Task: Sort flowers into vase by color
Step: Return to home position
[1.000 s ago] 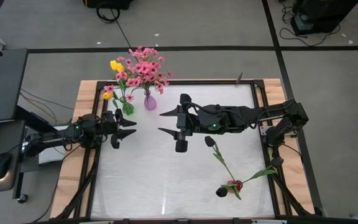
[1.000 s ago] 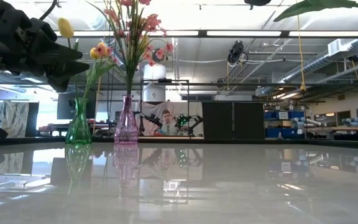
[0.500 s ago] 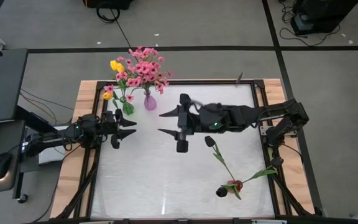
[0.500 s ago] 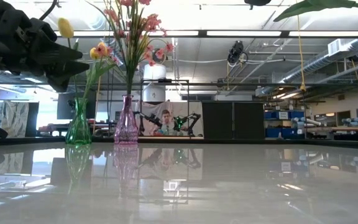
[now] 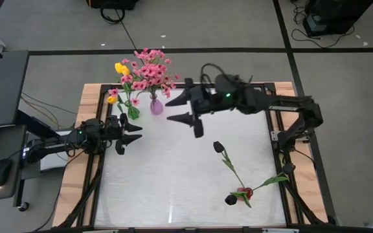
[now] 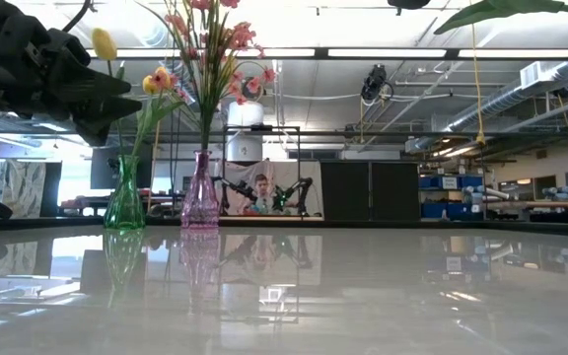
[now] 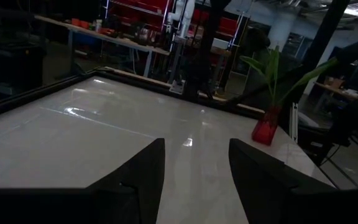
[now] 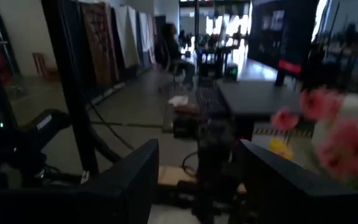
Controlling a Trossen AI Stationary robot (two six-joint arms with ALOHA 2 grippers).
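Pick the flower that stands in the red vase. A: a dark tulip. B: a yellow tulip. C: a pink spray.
A: the dark tulips stand in the red vase, right of centre in the high view, while the pink sprays stand in the purple vase and the yellow tulips in the green vase.

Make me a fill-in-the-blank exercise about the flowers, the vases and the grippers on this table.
1. The pink flowers stand in a glass vase coloured ___.
2. The yellow tulips stand in a second vase coloured ___.
3. The left gripper and the right gripper both hold their fingers ___.

Missing words: purple; green; open.
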